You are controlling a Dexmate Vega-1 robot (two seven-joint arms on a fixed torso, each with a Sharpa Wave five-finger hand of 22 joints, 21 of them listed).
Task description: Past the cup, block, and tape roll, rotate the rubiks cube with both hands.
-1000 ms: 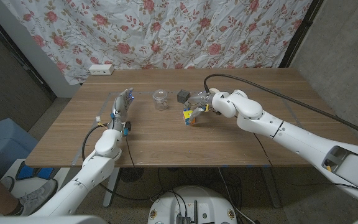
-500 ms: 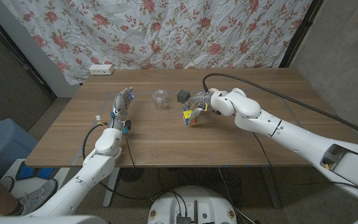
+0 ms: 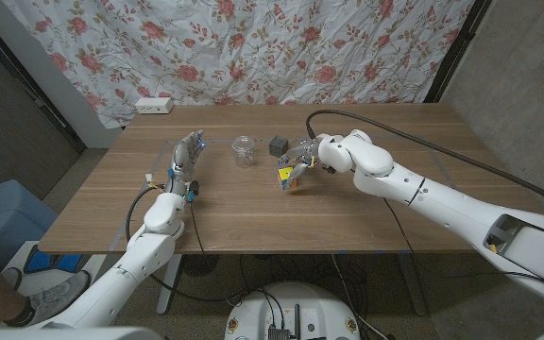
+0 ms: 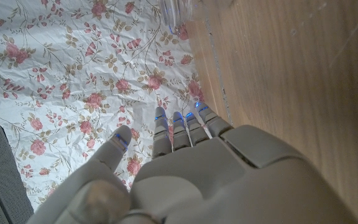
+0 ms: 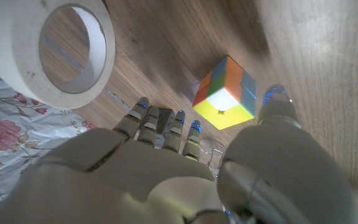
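Head view: right hand (image 3: 302, 156) fingers apart around rubiks cube (image 3: 285, 178), not gripping; left hand (image 3: 185, 157) fingers spread, holding nothing, above table (image 3: 366, 212).

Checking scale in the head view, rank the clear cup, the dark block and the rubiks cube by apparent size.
1. Clear cup, largest.
2. Rubiks cube and dark block look about alike; the right hand partly crowds the cube, so no ranking.

Multicolour rubiks cube (image 5: 225, 92), white tape roll (image 5: 46, 51), floral curtain (image 3: 253, 42).
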